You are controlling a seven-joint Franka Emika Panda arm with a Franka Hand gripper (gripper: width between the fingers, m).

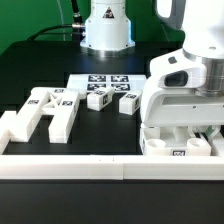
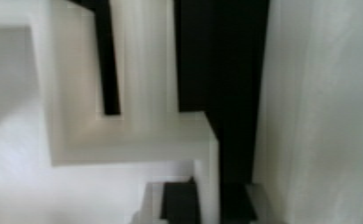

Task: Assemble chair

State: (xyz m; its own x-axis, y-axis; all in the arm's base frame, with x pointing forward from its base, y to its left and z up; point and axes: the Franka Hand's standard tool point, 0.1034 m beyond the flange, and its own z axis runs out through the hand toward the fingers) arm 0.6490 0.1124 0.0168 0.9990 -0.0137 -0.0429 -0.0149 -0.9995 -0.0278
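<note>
Ext view bright, even, low-res; whites near blown out. Wrist view v. blurry, soft shadows.

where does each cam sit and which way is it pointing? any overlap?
Exterior view: beyond the wall, looking down across the table at the base; marker board and chair parts mid-frame; arm on the exterior view's right.
Wrist view: on the wrist, close on a white part and dark gaps; blurred, jaws not discernible.
Shared: likely that white part, under the arm; not certain.
</note>
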